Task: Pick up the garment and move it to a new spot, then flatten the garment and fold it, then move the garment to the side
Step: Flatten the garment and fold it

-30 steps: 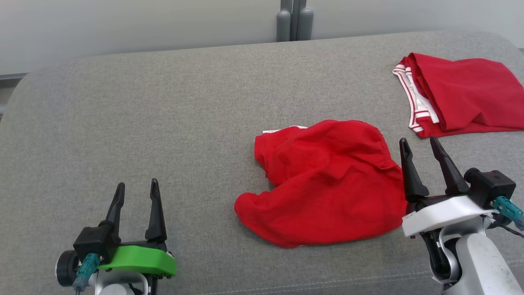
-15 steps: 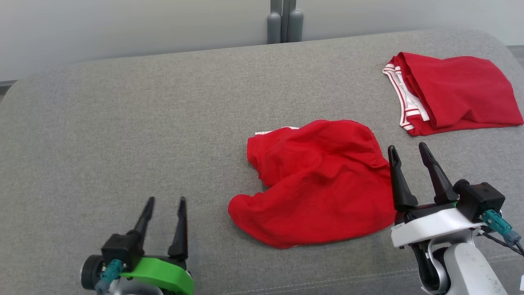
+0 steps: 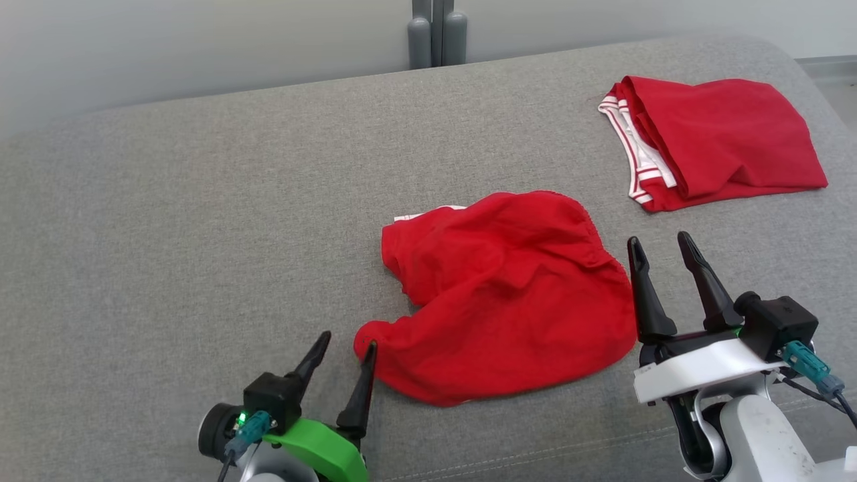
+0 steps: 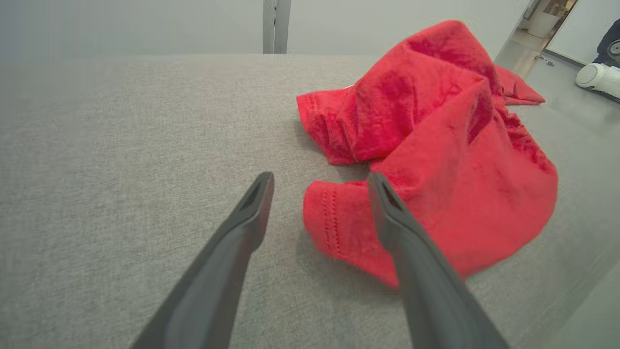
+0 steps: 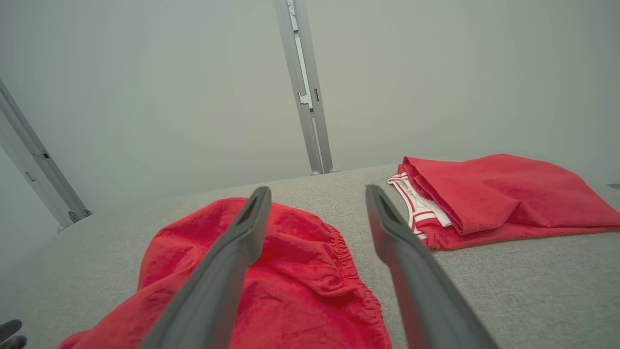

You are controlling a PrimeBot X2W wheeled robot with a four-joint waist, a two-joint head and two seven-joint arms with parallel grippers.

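A grey, fabric-covered table [image 3: 167,221] with rounded far corners and a stitched seam along its near edge carries two pieces of clothing. A crumpled red garment [image 3: 509,294] with a gathered elastic edge lies bunched a little right of the middle. A folded red garment [image 3: 723,140] with white-and-red striped trim lies flat near the far right corner, well apart from the first.

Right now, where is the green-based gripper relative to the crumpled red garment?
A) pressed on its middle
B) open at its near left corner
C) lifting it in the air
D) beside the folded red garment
B: the left gripper stands open at the near left corner of the crumpled red garment, which lies on the grey cushion.
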